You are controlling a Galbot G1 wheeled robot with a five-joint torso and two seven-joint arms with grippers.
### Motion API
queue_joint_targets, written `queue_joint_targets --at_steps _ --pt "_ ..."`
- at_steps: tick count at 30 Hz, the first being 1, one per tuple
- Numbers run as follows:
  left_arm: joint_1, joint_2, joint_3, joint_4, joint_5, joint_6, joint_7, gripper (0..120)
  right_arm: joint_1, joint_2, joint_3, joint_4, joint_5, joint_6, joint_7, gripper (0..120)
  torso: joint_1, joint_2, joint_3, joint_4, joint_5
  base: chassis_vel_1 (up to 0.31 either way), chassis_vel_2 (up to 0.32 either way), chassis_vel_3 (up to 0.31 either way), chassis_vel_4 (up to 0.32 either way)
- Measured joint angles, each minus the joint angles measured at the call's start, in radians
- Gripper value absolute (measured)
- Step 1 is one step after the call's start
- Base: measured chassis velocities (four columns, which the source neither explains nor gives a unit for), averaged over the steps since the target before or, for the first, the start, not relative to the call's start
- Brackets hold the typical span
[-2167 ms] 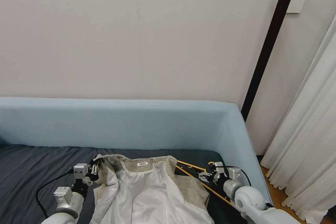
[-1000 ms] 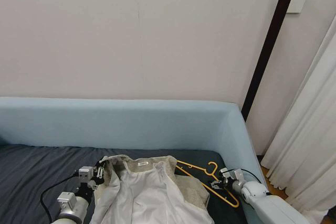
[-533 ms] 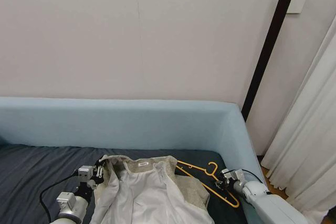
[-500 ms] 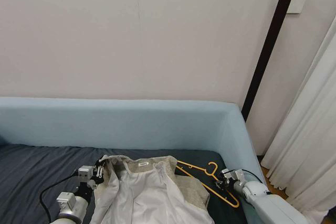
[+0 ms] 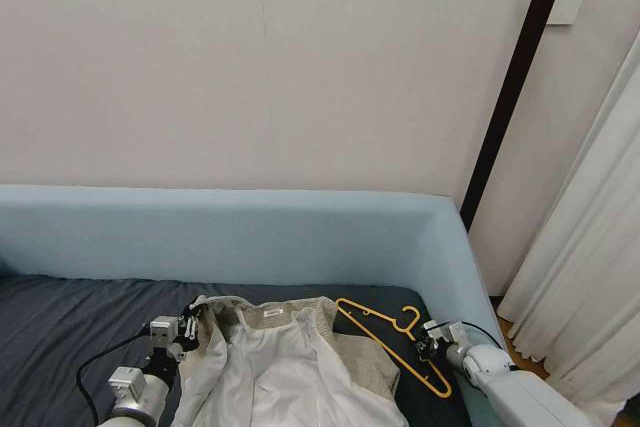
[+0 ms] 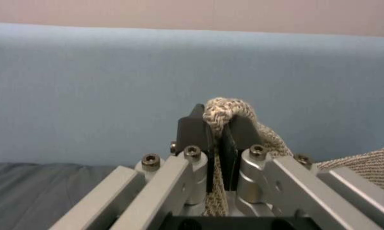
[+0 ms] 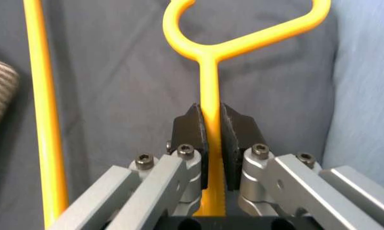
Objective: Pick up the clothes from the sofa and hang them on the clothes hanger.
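A knit jacket (image 5: pixel 290 367) w/ pale lining is seen lying open on the sofa's dark seat cushion (image 5: pixel 60 317), collar toward the light-blue backrest (image 5: pixel 250 237). The L gripper (image 5: pixel 190 322) is raised at the jacket's left shoulder edge, near the collar. In the left wrist view its fingers are closed narrow, and a bunched fold of the knit fabric is pinched btwn the black pads (image 6: pixel 195 129). An orange clothes hanger (image 7: pixel 208 81) is laid on the seat just beside the jacket's right side, near the sofa's right armrest (image 5: pixel 445 257); whether its far end touches the fabric can't be told. The R gripper (image 5: pixel 425 339) is set on the hanger's shoulder arm, beside the neck, and in the right wrist view its fingers are clamped narrow on the sloping arm just beside the hook's base. A dark upright post (image 5: pixel 510 87) and white curtain (image 5: pixel 590 277) are seen to the right of the sofa.
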Motion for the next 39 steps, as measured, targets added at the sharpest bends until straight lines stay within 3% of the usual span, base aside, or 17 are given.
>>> queue_joint_targets --at_steps 4,10,15,25,32,39 --pt "-0.004 -0.002 0.006 0.001 0.001 0.000 0.000 2 -0.020 -0.026 0.003 0.058 -0.041 0.034 0.018 5 0.000 0.000 0.000 -0.0001 0.0000 0.000 0.000 0.000 0.000" --pt "-0.003 0.000 0.015 -0.003 0.000 0.002 -0.001 2 -0.070 -0.070 0.039 0.174 -0.132 0.134 0.147 5 0.000 0.000 0.000 0.0002 0.0000 0.000 0.000 0.000 0.000" --pt "0.003 0.010 0.015 -0.011 -0.003 0.003 0.000 2 -0.154 -0.133 0.095 0.347 -0.234 0.202 0.264 5 0.000 0.000 0.000 0.0003 0.0001 0.000 0.000 0.000 0.000" --pt "0.002 0.037 0.016 -0.024 -0.032 0.018 -0.002 2 -0.373 -0.274 0.198 0.677 -0.375 0.266 0.330 5 0.000 0.000 0.000 -0.0002 -0.0004 0.000 0.000 0.000 0.000" --pt "0.003 0.051 0.011 -0.044 -0.052 0.027 -0.003 2 -0.429 -0.302 0.171 0.839 -0.421 0.252 0.354 5 0.000 0.000 0.000 0.0001 -0.0003 0.000 0.000 0.000 0.000" --pt "0.013 0.059 0.000 -0.055 -0.056 0.031 -0.005 2 -0.425 -0.291 0.028 0.933 -0.450 0.185 0.382 5 0.000 0.000 0.000 0.0003 -0.0003 0.000 0.000 0.000 0.000"
